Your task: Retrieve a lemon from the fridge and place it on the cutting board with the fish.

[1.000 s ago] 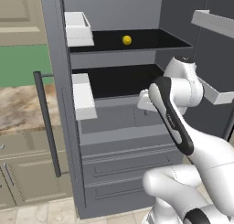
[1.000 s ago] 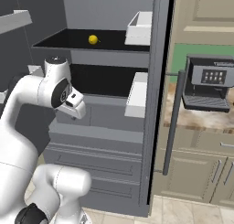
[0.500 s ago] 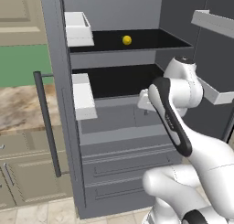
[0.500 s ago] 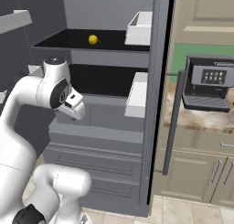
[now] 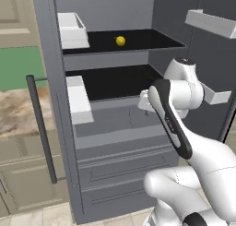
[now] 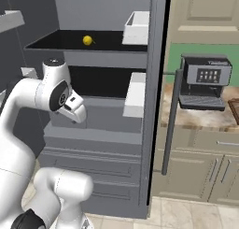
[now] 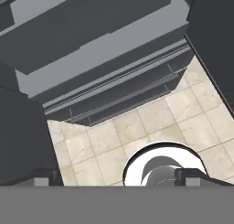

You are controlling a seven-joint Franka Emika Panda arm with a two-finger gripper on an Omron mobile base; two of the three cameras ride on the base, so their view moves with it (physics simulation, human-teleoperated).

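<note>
Gripper [image 7: 116,182] open, empty, pointing down w/ tips wide apart over floor tiles [image 7: 137,127] by lower drawers [image 5: 124,172]. Fridge [image 5: 115,123] doors open. Lemon [image 5: 120,41] on upper black shelf [image 5: 152,40], well above gripper, near white door bin [image 5: 73,30]. Coffee machine [image 6: 205,81] on bench [image 6: 196,120] far right.

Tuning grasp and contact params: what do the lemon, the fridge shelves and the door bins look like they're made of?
Lemon: bright yellow, matte, smooth rind by the look. Fridge shelves: flat black, slightly glossy, perhaps glass or plastic. Door bins: plain white, opaque, likely plastic.
</note>
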